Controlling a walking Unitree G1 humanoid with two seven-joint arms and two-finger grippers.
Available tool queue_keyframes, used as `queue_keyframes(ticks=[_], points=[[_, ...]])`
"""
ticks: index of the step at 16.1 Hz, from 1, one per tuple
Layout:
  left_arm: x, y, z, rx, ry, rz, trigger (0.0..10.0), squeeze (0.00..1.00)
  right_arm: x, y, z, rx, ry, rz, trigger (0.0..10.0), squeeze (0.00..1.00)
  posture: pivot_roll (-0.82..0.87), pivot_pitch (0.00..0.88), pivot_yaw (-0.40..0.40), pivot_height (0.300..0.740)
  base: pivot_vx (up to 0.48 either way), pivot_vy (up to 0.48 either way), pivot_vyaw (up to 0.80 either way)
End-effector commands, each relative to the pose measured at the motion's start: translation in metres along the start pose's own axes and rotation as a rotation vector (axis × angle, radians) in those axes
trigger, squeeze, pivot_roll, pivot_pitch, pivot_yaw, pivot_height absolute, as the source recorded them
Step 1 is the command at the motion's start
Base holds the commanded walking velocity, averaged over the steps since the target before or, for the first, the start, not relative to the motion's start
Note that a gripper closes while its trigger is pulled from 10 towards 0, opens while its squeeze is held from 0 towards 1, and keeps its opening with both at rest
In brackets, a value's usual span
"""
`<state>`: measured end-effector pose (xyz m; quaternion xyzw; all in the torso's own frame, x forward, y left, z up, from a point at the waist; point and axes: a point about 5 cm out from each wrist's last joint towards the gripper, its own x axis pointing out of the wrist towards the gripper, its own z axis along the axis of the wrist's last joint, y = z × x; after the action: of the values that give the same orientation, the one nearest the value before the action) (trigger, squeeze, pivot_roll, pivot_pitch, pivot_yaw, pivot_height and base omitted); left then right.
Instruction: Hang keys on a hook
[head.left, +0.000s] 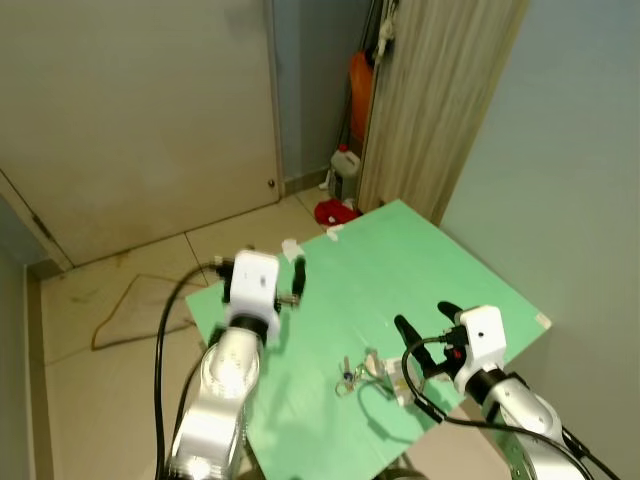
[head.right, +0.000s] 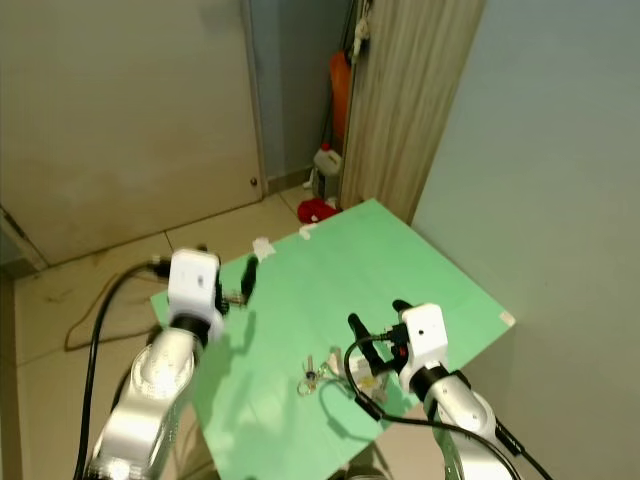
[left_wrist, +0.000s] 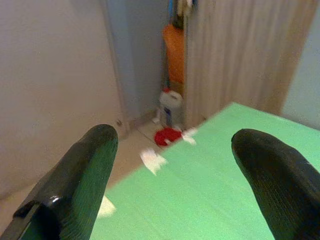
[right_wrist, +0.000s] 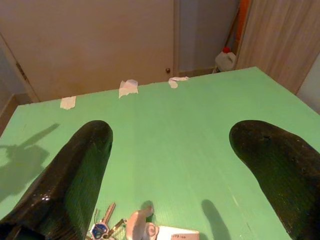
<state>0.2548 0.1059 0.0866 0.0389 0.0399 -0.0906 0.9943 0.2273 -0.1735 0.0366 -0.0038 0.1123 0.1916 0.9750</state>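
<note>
Keys (head.left: 352, 374) on green table (head.left: 400, 260); right tool (head.left: 424, 318) spread just beside.

green table (head.left: 450, 270) by pale blue wall (head.left: 570, 150); beige tiled floor (head.left: 110, 300), wood-grain panel (head.left: 440, 100).

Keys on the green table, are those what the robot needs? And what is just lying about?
For the job:
- keys, on the green table
- right pincer, open, to the right of the keys
- left pincer, open, raised over the table's far left edge

Just lying about:
- white jug on the floor
- red cloth on the floor
- bits of white tape along the table edge
</note>
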Motion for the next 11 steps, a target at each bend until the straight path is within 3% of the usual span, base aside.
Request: queue_keyframes(ticks=[1,3,6,9,11], points=[[-0.007,0.0,-0.007,-0.003,0.01,-0.025,10.0,0.0,0.002,-0.004,0.002,-0.002,0.002,0.004,10.0,0.0,-0.19,0.023,-0.007,0.74,0.0,0.0,0.0],[-0.008,0.008,-0.012,-0.006,0.018,0.011,10.0,0.0,0.008,-0.008,0.005,-0.001,0.003,0.001,10.0,0.0,-0.18,0.016,-0.025,0.74,0.0,0.0,0.0],[-0.001,0.007,-0.006,0.022,-0.007,0.027,10.0,0.0,0.015,-0.009,0.01,-0.005,-0.007,0.012,10.0,0.0,-0.17,0.007,-0.041,0.74,0.0,0.0,0.0],[0.004,0.009,-0.005,0.0,-0.01,0.039,10.0,0.0,0.019,-0.009,0.012,-0.005,-0.017,0.011,10.0,0.0,-0.18,0.005,-0.033,0.74,0.0,0.0,0.0],[0.008,0.013,-0.005,0.003,0.002,0.046,10.0,0.0,0.019,-0.004,0.01,0.001,-0.019,0.01,10.0,0.0,-0.19,0.008,-0.009,0.74,-0.48,0.0,0.0]])
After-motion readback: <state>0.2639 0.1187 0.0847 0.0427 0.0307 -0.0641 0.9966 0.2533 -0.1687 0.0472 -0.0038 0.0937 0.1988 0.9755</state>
